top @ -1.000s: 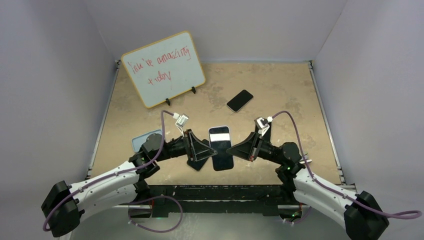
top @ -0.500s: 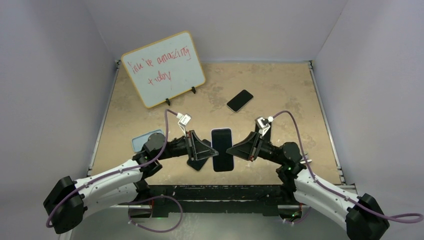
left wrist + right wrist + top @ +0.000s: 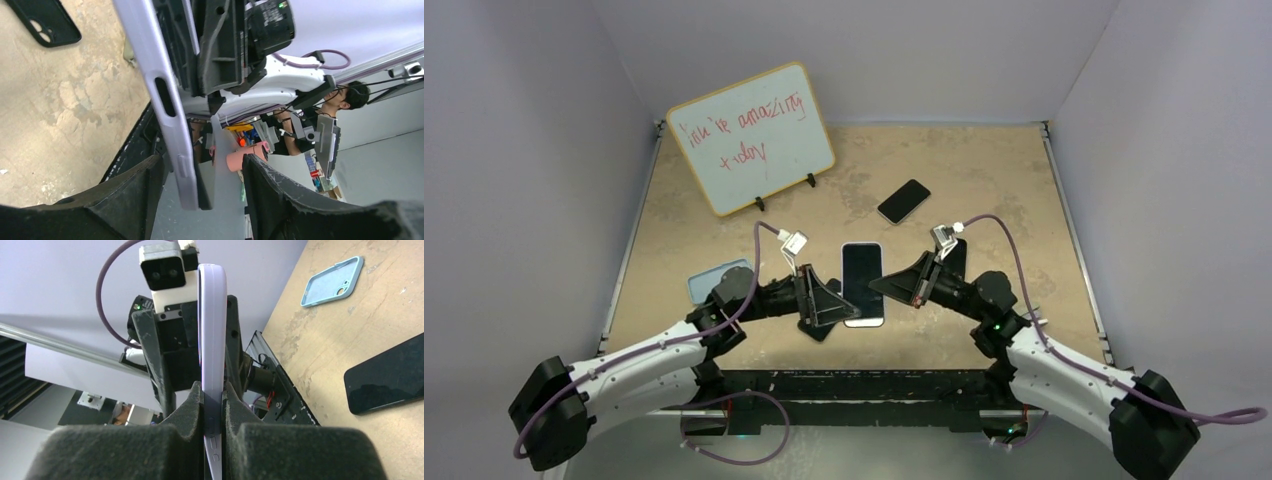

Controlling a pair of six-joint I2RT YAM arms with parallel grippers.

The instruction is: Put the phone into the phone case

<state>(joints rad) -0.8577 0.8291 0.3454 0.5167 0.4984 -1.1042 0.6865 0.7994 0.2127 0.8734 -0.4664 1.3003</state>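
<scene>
Two grainy dark right fingers (image 3: 175, 445) pinch the round-edged lilac phone (image 3: 212, 315)

Overhead view: the left gripper (image 3: 852, 312) overlaps the near left corner of the phone (image 3: 862, 278) and hides most of a dark flat item (image 3: 817, 331) beneath it, so you cannot identify that item; the left arm (image 3: 654, 350) covers one end of the blue case (image 3: 706, 280). Left wrist view: the phone's lilac edge runs off the top border, a black case (image 3: 45, 22) is cropped at the upper left corner, and the background figure (image 3: 350, 95) is too small to read. Right wrist view: the right gripper (image 3: 213, 390) buries a stretch of the phone's edge between its pads (image 3: 150, 450), the edge's lower end leaves the bottom border, and a dark glossy slab (image 3: 387, 380) is cropped at the right.
</scene>
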